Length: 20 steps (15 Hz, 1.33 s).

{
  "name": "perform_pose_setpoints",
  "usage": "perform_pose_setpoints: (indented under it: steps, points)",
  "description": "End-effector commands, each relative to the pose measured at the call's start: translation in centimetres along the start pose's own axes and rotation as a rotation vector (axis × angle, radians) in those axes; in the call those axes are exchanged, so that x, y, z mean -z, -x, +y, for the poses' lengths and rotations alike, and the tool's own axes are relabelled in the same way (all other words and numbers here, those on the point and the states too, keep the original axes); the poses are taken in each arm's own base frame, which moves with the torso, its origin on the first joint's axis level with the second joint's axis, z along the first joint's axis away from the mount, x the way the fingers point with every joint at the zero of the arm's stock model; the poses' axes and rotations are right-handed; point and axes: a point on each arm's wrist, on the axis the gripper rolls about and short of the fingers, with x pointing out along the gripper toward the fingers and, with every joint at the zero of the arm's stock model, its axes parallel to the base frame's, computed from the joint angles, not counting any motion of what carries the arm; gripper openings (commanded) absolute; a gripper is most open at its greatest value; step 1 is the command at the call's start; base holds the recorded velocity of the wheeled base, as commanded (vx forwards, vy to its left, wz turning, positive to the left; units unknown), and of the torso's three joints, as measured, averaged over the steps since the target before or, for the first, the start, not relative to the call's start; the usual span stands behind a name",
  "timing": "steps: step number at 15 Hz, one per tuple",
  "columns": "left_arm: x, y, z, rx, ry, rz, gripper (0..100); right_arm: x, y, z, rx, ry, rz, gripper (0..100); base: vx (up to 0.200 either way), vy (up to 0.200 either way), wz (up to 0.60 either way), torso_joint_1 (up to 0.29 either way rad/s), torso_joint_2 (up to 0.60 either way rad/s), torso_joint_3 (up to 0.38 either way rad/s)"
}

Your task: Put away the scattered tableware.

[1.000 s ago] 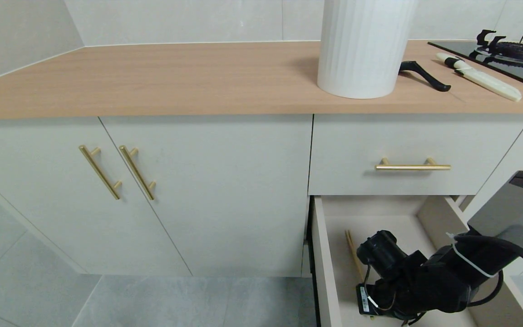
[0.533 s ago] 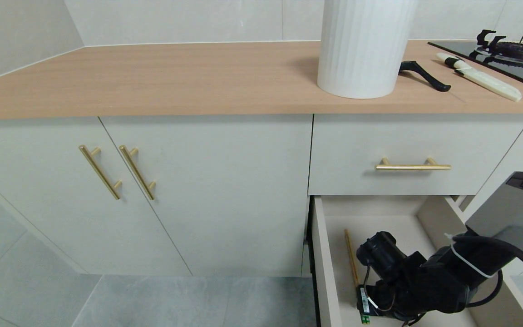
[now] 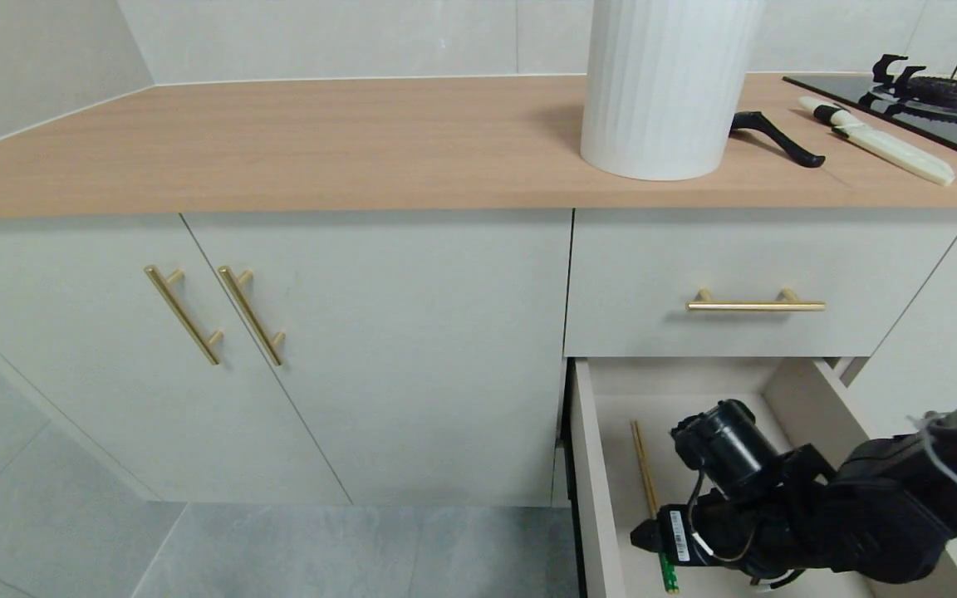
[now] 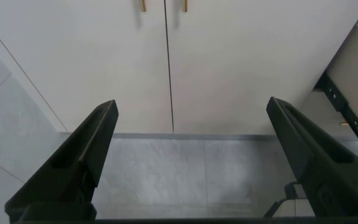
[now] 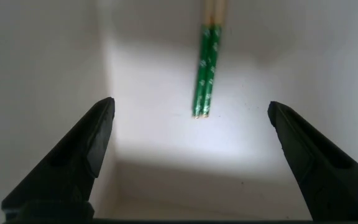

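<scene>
Since a second ago the right arm has pulled back toward the drawer's [image 3: 593, 482] right side and lifted a little, so the chopsticks' [image 5: 206, 68] green ends now poke out past the wrist instead of being buried under it. The pair itself has straightened a touch and lies flat on the drawer floor, close along the drawer's left wall, green ends toward the drawer front.

Right claw [image 5: 191, 115] is spread wide with nothing in it, hanging over the drawer floor. From its own camera the green tips sit roughly midway between the two fingers [image 5: 98, 143], clear of both, with the rest of the sticks running away from the claw toward the back of the drawer.

Left claw [image 4: 191, 109] is also wide open and empty, out to the left of the drawer, facing the closed cabinet doors [image 4: 166, 56] over the floor tiles.

Up above the drawer, the worktop [image 3: 279, 141] carries a white ribbed container [image 3: 661, 91], a black-handled tool [image 3: 777, 137] and a cream-handled knife [image 3: 877, 141].
</scene>
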Motion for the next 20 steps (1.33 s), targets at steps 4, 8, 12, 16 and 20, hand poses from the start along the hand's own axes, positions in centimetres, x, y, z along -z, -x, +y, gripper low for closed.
perform_pose_setpoints:
  steps: [4,8,12,16,20]
  points:
    - [0.0,0.0,0.0,-0.001,0.0,0.001,100,-1.6,15.8,-2.6,-0.069,0.06,-0.255,100,0.0,0.0,0.0,0.0,0.0,0.0]
    - [0.0,0.0,0.0,-0.001,0.0,0.001,100,-0.6,25.8,-5.3,-0.074,0.019,-0.339,100,0.0,0.0,0.0,0.0,0.0,0.0]
    - [0.0,0.0,0.0,-0.001,0.0,0.001,100,-1.0,25.4,-5.9,-0.028,0.031,-0.349,100,0.0,0.0,0.0,0.0,0.0,0.0]
    - [0.0,0.0,0.0,-0.001,0.0,0.001,100,-0.6,25.6,-6.1,-0.02,0.07,-0.374,100,0.0,0.0,0.0,0.0,0.0,0.0]
    - [0.0,0.0,0.0,-0.001,0.0,0.001,100,-0.5,25.6,-6.2,-0.018,0.07,-0.373,100,0.0,0.0,0.0,0.113,-0.17,-0.162]
